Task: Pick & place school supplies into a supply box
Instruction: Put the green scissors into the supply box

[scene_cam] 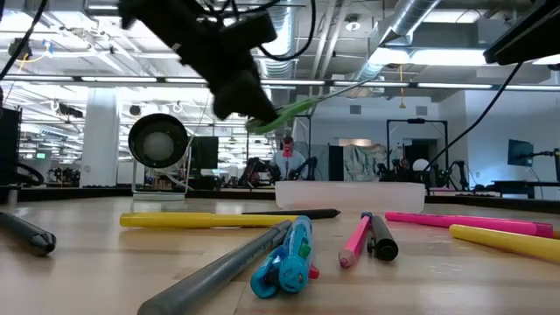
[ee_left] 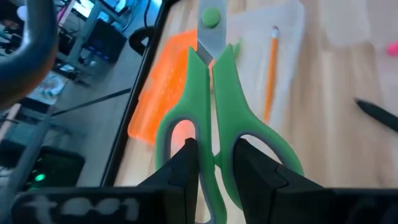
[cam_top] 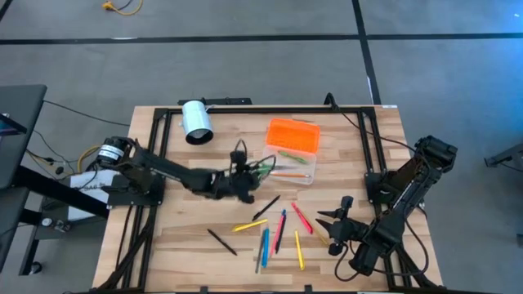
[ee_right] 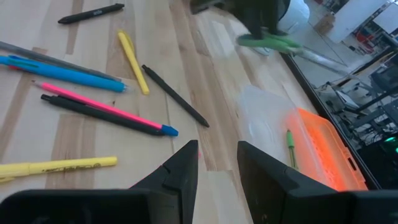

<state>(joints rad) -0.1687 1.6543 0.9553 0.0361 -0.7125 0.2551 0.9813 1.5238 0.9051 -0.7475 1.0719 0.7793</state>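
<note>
Several pens litter the wooden table; gray floor surrounds.

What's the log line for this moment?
left gripper: shut on green scissors, raised beside supply box | right gripper: open, idle by pens | pens on table

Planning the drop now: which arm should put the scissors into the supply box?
Left. The left gripper is shut on the scissors, held above the table just beside the supply box. The right gripper waits empty near the pens.
</note>
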